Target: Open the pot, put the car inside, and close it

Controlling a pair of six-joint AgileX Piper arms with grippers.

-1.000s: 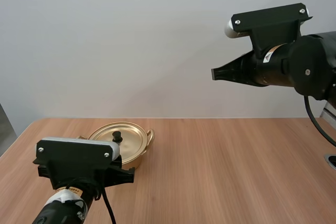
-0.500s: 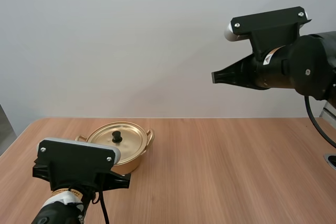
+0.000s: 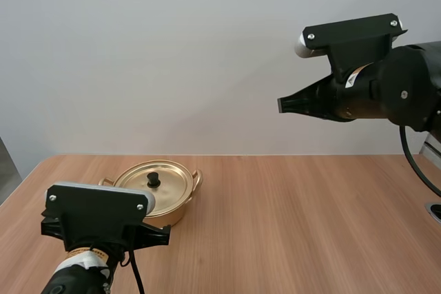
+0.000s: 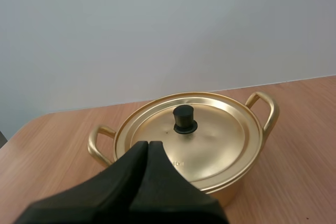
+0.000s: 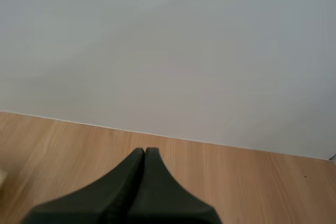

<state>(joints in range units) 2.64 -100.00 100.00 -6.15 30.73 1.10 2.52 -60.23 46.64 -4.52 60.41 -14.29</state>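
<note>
Black left claw [image 4: 148, 144], right claw [image 5: 145, 151], silver screws [image 3: 312, 29]

Probably a lab — bare wooden table [image 3: 310, 201] against a plain grey wall [image 3: 151, 46].

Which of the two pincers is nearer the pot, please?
The left pincer: it sits low, close by the pot and aimed at its lid, while the right pincer hangs high above the table.

Nothing legible showing. Tiny stamped mark [image 4: 178, 164] sitting at near edge of pot lid [image 4: 220, 129], sticker [image 3: 356, 74] sitting on R arm [image 3: 393, 91]; both too small to read.
</note>
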